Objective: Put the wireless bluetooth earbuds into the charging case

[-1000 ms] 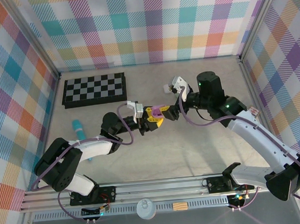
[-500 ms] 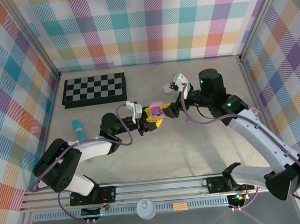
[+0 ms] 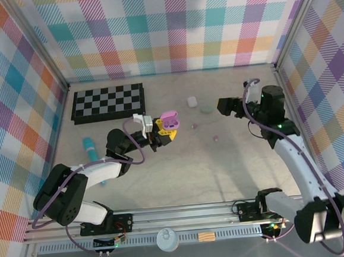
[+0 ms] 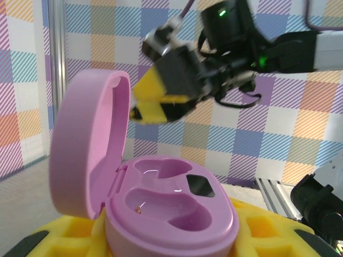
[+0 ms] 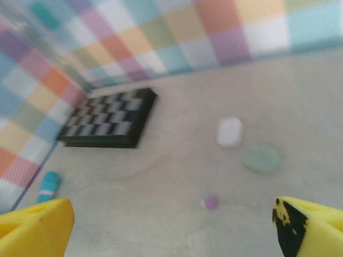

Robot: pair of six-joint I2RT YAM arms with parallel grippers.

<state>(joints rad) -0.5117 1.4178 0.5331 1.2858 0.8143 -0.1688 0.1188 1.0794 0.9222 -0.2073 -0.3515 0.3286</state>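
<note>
My left gripper (image 3: 167,130) is shut on the open purple charging case (image 3: 169,120), held above the table. In the left wrist view the charging case (image 4: 171,206) sits between the yellow pads (image 4: 270,235) with its lid (image 4: 88,152) up, and both wells are empty. Two small purple earbuds (image 3: 193,126) (image 3: 216,139) lie on the table to the right of the case. My right gripper (image 3: 221,107) is open and empty at the right, well apart from the case. Its wrist view shows one purple earbud (image 5: 211,202) on the table ahead, between the yellow fingertips (image 5: 37,225).
A white case (image 3: 191,102) and a pale green case (image 3: 206,108) lie beside the right gripper. At the back left lies a chessboard (image 3: 107,102), and a teal cylinder (image 3: 90,148) lies at the left. Plaid walls close in three sides.
My right gripper has pulled back to the right, away from the purple case it was next to. The left gripper has shifted slightly left and back with the case.
</note>
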